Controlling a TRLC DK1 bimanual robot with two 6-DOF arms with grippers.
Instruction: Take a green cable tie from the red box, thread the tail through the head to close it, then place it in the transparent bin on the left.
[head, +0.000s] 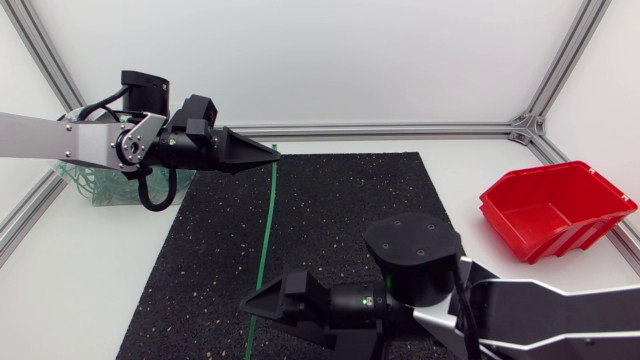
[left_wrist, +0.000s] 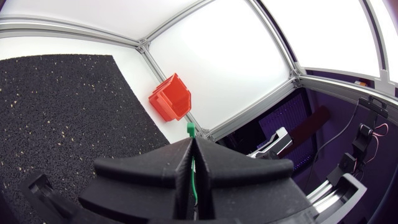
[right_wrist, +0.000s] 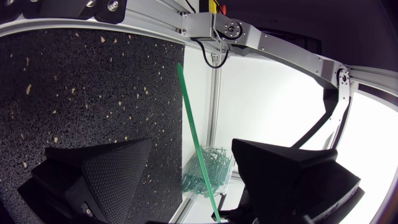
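Our left gripper (head: 272, 152) is pressed together on the head end of the green cable tie (head: 264, 235), whose long axis runs from 12 to 6 o'clock, its tail stretch passing between our right gripper's (head: 250, 302) spread fingers.

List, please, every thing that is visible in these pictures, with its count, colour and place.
green cable tie: one, green, straight over the mat, one end in the left pincer, running between the right pincer's fingers.
loose ties: several, green, inside the transparent bin.
transparent bin: one, clear, table's left side, partly under the left arm.
red box: one, red, table's right side; no ties seen inside.
mat: one, black with pale specks, table's middle.
left pincer: one, black, shut on the tie's end.
right pincer: one, black, open.
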